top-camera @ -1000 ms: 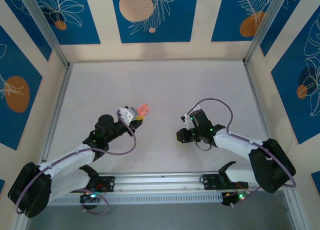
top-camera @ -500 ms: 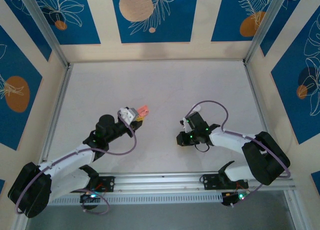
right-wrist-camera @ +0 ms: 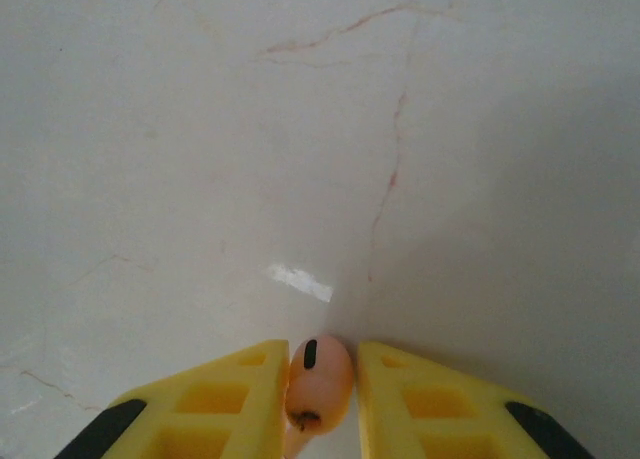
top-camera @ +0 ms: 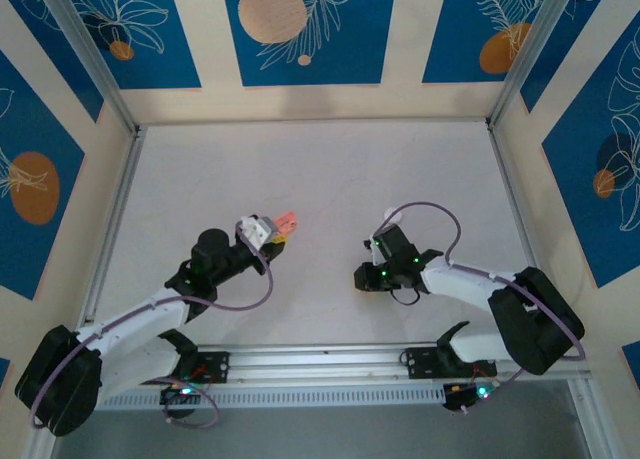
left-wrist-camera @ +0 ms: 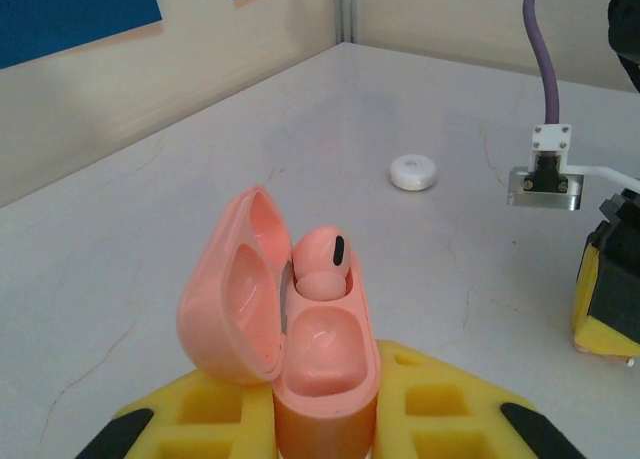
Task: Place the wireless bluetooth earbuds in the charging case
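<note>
The left end effector [left-wrist-camera: 325, 424] clenched the open charging case [left-wrist-camera: 325, 354]; the other earbud [right-wrist-camera: 319, 382] lay rightward between the right end effector's [right-wrist-camera: 322, 359] pads, grip unclear.

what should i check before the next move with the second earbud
1. Charging case clamped in the left hand: ok.
2. Lid swung open: ok.
3. Seated earbud in the far slot: ok.
4. Near slot empty for the next one: ok.
5. Loose earbud sits between the right hand fingers: ok.
6. Right hand's grip firm enough to lift it: cannot tell.
</note>
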### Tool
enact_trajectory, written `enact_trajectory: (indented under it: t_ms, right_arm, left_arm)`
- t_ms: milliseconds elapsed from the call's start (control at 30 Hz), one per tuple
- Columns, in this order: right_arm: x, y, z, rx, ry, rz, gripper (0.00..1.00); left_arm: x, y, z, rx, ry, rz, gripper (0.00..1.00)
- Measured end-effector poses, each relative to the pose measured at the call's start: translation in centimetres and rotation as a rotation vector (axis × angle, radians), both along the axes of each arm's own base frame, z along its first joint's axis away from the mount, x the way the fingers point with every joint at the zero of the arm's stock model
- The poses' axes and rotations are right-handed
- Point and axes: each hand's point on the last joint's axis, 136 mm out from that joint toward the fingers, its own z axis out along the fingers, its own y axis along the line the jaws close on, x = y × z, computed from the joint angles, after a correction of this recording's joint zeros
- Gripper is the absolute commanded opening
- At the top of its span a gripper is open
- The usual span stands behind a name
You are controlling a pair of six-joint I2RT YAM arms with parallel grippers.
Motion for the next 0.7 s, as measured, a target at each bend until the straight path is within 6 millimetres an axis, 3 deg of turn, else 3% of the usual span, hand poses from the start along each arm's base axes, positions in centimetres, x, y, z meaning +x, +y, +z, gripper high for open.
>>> enact_trajectory:
  t_ms: [233,700]
  right_arm:
    - [-0.6,-0.7,-0.2,0.021,0.005,-0.042,0.24]
    - [-0.4,-2.1,-0.1,0.075,0.031,-0.197,0.29]
  left_arm:
    - [0.0,0.0,0.0,-0.001,-0.001,0.000,0.19]
    - [0.0,0.0,0.2,0.000,0.001,-0.001,0.20]
